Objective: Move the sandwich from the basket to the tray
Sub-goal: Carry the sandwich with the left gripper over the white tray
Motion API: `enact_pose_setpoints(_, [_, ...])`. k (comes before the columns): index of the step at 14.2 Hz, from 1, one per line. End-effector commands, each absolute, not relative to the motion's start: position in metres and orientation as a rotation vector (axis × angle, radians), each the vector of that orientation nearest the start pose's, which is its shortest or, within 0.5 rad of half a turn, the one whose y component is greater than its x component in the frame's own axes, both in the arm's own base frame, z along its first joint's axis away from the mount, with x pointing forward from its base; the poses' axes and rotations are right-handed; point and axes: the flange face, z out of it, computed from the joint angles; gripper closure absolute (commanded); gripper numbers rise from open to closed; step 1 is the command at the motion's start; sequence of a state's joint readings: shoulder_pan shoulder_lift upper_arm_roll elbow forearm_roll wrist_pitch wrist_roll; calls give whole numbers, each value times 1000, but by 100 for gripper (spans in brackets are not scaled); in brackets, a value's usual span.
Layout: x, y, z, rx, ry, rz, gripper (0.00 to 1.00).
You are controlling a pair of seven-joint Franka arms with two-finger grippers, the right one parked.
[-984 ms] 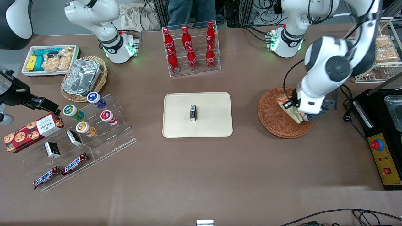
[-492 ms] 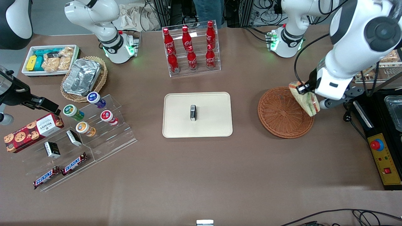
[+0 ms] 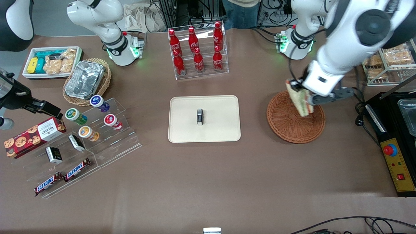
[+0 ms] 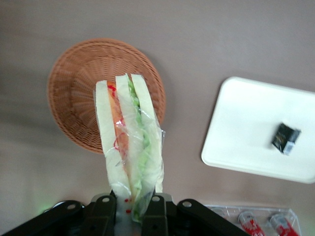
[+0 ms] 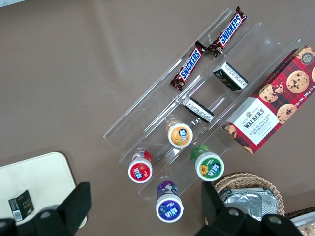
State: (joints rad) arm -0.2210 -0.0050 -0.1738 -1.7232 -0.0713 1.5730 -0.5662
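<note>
A: Starting at the tray: cream, flat on the counter, with only a small dark packet on it. Where's the sandwich?

B: Up in the air. The gripper has its fingers closed on one end of the sandwich, and the wedge hangs above the reddish-brown basket, clear of the weave. The basket itself holds nothing.

A: How do you reckon it handles?

B: Light and soft, I'd say. Three pale bread slices with green and orange filling, in thin clear film that looks slippery. Squeeze hard and the bread would crush; too loose and the wrap could slide. Pinching across the flat bread faces near one end, as it is now, seems sensible.

A: And against half a second ago?

B: Then the sandwich hung over the basket's rim toward the working arm's end. Now it has swung inward, over the basket and nearer the tray. A second ago it was low in the basket.
</note>
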Motion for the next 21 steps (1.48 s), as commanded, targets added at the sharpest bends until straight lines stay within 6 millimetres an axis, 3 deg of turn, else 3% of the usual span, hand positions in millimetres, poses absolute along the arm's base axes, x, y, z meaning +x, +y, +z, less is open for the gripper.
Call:
enact_pose_setpoints(1, [484, -270, 553, -3130, -101, 270, 100])
enact_pose_setpoints(4, [474, -325, 528, -3162, 16, 220, 100])
enact_pose_setpoints(8, [479, -378, 457, -3179, 119, 267, 100])
enact_pose_setpoints(10, [478, -395, 410, -3176, 142, 304, 100])
enact_pose_setpoints(11, [474, -407, 397, -3185, 165, 304, 100])
enact_pose_setpoints(13, [466, -412, 368, -3205, 169, 273, 100])
enact_pose_setpoints(16, [451, -404, 307, -3265, 114, 148, 100])
enact_pose_setpoints(17, [444, -410, 298, -3273, 134, 129, 100])
enact_pose_setpoints(21, [448, -414, 272, -3286, 140, 109, 100])
